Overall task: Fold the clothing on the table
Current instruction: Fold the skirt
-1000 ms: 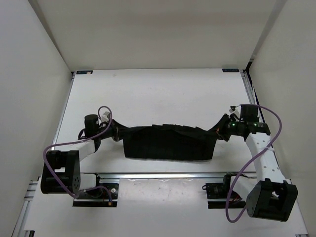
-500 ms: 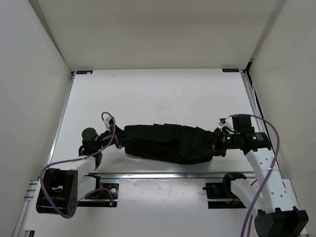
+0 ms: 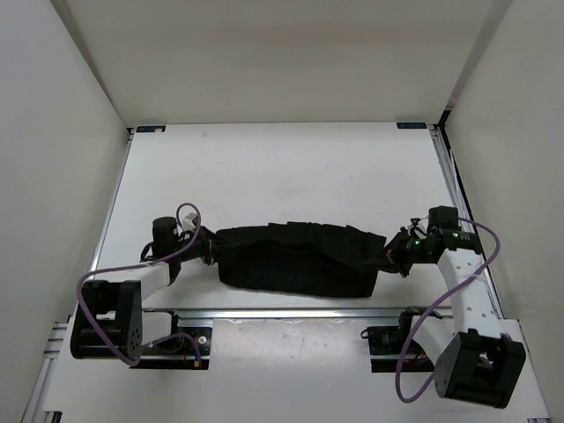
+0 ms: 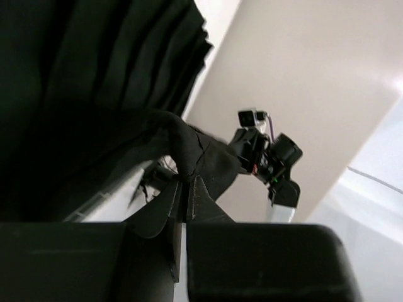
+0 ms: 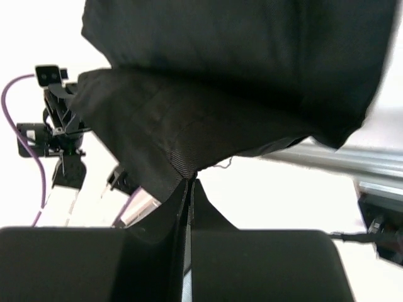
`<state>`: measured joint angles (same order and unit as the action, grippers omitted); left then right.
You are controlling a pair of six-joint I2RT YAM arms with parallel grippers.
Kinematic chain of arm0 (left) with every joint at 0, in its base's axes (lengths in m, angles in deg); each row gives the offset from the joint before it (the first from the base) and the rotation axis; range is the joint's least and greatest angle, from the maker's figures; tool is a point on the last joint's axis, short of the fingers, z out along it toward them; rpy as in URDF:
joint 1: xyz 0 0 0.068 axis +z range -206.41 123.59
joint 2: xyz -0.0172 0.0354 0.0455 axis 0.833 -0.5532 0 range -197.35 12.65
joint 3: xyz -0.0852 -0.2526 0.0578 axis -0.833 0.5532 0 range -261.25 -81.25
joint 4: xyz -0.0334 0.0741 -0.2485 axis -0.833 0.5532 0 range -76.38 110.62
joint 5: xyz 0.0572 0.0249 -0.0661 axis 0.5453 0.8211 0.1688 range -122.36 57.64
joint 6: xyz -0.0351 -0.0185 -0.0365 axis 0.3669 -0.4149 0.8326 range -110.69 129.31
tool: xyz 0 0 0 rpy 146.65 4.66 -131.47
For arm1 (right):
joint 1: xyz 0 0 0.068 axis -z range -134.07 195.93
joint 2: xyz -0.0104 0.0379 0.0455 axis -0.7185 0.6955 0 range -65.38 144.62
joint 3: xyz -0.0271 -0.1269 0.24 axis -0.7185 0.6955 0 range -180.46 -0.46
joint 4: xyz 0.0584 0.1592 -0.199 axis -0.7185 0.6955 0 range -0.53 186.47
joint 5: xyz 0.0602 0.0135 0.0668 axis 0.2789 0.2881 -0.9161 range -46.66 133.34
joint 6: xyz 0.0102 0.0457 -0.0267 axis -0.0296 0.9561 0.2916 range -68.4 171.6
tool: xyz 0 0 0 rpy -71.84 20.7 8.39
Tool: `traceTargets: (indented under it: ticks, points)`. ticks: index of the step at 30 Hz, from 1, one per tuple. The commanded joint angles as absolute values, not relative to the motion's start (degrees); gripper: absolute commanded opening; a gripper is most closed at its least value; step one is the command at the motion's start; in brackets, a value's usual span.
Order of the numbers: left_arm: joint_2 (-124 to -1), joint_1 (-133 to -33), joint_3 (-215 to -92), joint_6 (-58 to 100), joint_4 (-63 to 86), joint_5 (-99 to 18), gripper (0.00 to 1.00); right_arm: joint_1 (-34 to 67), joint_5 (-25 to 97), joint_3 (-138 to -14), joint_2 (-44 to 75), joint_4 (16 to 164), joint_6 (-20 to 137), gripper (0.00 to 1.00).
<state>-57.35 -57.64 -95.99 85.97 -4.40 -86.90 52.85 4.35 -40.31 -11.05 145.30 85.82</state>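
The black pleated clothing (image 3: 295, 260) hangs stretched in a long band between my two grippers, above the near part of the white table (image 3: 282, 167). My left gripper (image 3: 210, 248) is shut on the clothing's left end; in the left wrist view its jaws (image 4: 186, 179) pinch a bunched corner of the clothing (image 4: 94, 94). My right gripper (image 3: 391, 254) is shut on the right end, and the right wrist view shows its fingertips (image 5: 190, 181) clamping a hemmed edge of the clothing (image 5: 220, 82). The lower edge sags toward the table's near rail.
A metal rail (image 3: 291, 311) runs along the table's near edge just below the hanging fabric. White walls enclose the table on the left, right and back. Purple cables (image 3: 97, 273) loop from both arms.
Over the last second both grippers dipped toward the near edge with the clothing, then came back up and away; the fabric now hangs stretched between them much as one second ago.
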Motion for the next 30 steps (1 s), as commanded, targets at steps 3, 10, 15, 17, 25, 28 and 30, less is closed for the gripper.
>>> traceTargets:
  ticks: [3,10,15,17,25,28,30]
  points:
    - [-62.13,-56.58,-100.84,79.27,2.46,-81.05,0.04,54.89,6.15,-41.33,-6.32,135.98,85.35,0.0]
    - [-70.23,-60.8,-105.24,83.48,-4.48,-76.22,0.05,55.86,5.98,-42.55,1.06,121.66,88.59,0.0]
    - [-75.67,-60.11,-104.9,90.42,-14.93,-73.93,0.11,55.95,6.51,-41.68,6.25,106.11,90.53,0.3]
    - [-77.52,-59.4,-104.46,96.47,-23.95,-74.02,0.21,55.86,6.51,-41.94,7.3,98.21,90.54,0.46]
    - [-79.2,-57.12,-108.94,108.44,-42.09,-73.14,0.37,57.45,8.08,-51.24,4.68,95.42,86.77,0.54]
    - [-76.57,-56.5,-107.53,109.16,-43.34,-73.4,0.4,54.3,10.81,-55.81,3.97,104.92,83.08,0.53]
    - [-74.03,-53.26,-106.3,106.1,-40.2,-74.54,0.4,51.66,12.48,-57.06,4.14,111.06,80.88,0.51]
